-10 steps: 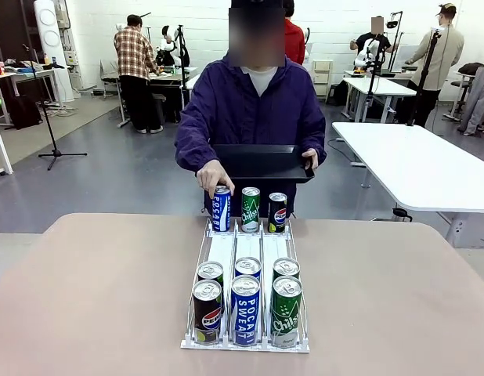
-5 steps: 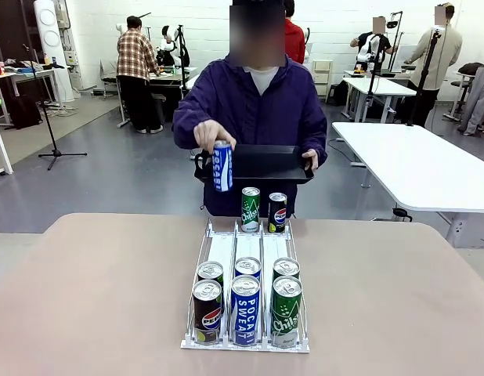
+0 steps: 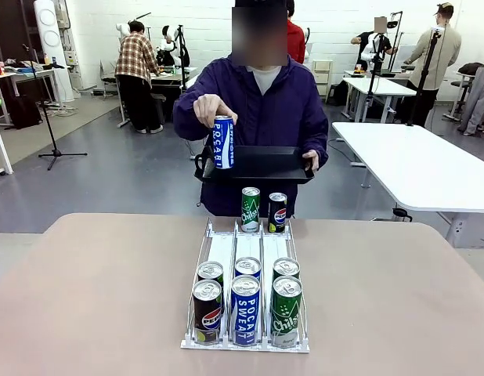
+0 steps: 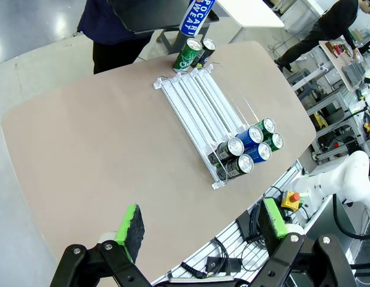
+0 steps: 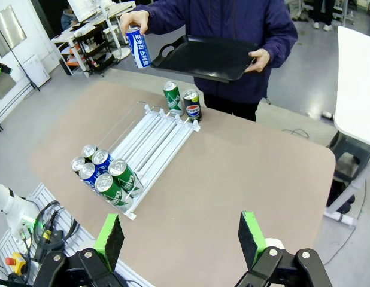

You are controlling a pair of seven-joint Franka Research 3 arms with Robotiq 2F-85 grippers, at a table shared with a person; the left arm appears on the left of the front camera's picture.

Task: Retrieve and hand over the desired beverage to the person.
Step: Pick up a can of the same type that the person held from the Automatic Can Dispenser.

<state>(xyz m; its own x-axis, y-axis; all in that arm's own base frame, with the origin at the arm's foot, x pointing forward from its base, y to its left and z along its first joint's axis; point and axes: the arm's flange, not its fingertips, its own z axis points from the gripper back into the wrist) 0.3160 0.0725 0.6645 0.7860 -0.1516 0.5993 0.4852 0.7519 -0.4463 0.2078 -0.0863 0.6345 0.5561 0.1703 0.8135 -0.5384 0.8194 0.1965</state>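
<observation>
Blue-white Pocari can point(image 3: 222, 142) now raised off tan worktop's point(image 3: 85, 282) far edge, near black plastic tray point(image 3: 265, 164). Left claw point(image 4: 202, 221), right claw point(image 5: 182, 234) gape empty. Likely request stage; next: grasp the requested drink.

Left gripper point(image 4: 202, 222) jaws spread wide, raised high; right gripper point(image 5: 181, 231) same.

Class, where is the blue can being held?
Front view, left of centre: the blue Pocari Sweat can is in the person's hand, beside the black tray's left end.

The person point(image 3: 254, 125) in a dark purple-navy jacket point(image 3: 293, 110) (long-sleeved, perhaps hooded) over a light shirt point(image 3: 261, 78)
</observation>
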